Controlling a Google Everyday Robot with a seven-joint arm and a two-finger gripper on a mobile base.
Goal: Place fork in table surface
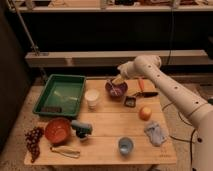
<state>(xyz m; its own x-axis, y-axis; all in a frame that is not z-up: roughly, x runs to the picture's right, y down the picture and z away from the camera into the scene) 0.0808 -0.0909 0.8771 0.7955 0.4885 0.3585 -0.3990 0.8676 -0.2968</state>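
The claw hung just over the purple bowl at the far side of the bench, its jaws spread wide and nothing visibly gripped. The fork, a slim pale piece, appeared to lie inside that bowl directly beneath the claw, not yet on the planks. In my judgement the step in hand was the pick: descend squarely, straddle the handle across its narrow width, close fully, then lift clear of the rim before travelling. Bare planks lay just in front of the bowl, between the white cup and the orange fruit. That seemed the soundest spot to lay it, away from the green tray.
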